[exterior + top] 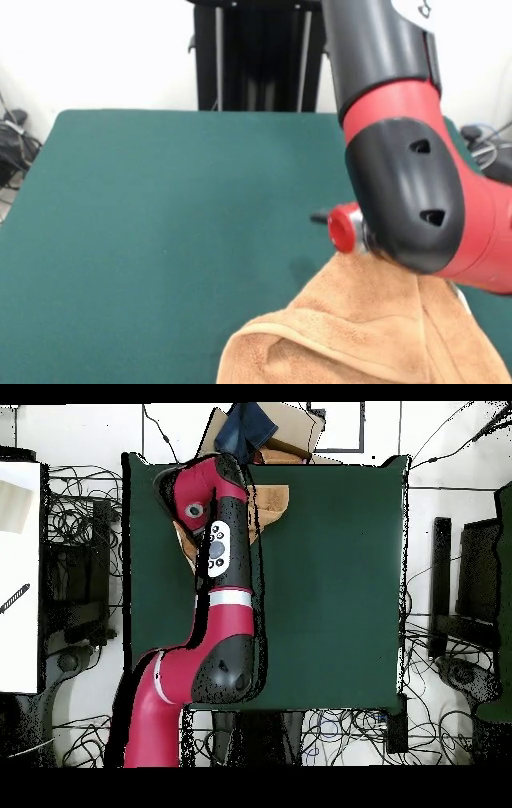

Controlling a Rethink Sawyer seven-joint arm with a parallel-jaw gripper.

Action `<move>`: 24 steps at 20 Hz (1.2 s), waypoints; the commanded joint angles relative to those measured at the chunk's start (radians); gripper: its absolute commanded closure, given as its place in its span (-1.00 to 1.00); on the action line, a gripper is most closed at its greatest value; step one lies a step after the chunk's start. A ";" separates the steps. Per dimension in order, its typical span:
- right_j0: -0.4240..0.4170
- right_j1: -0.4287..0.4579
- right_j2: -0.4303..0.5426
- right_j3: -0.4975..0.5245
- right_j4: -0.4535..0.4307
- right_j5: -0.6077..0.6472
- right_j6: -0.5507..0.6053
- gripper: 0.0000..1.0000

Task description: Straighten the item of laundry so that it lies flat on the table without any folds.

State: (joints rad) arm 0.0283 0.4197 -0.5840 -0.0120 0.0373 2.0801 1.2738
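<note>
The towel (364, 328) lies bunched at the near right part of the worktop (160, 232) in the front view, running off the picture's lower edge. It is not flat: a thick fold with a rolled edge curves across its lower left, and the cloth rises in a peak toward the arm (408, 168) above it. A small white label shows at its right edge, just under the arm.

The arm's red and black wrist housing sits directly over the towel's top and hides the place where the cloth peaks. A red knob on a metal stub sticks out of the housing to the left, just above the towel. The pincer itself is hidden but for a dark fingertip just left of the knob, so I cannot tell whether it is open, closed or holding the cloth.

In the overhead view the arm (215, 584) reaches from the base at the bottom across the worktop (330, 584) to its far left part, where the towel (270, 504) shows as a tan patch beside and partly under the arm's end, near the far edge. The rest of the green cloth surface is bare.
</note>
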 commanded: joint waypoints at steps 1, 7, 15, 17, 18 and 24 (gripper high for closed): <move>-0.024 0.088 -0.095 0.024 -0.044 -0.023 0.155 1.00; 0.026 -0.038 0.137 0.210 -0.016 -0.297 0.047 1.00; 0.109 -0.459 0.441 0.920 0.126 -0.930 0.258 1.00; 0.118 -0.493 0.450 0.980 0.151 -0.964 0.300 1.00; 0.126 -0.505 0.443 1.003 0.153 -0.978 0.314 1.00; 0.121 -0.536 0.438 1.094 0.163 -1.076 0.266 1.00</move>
State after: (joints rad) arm 0.1304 -0.0088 -0.3052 0.7682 0.1301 1.1472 1.2872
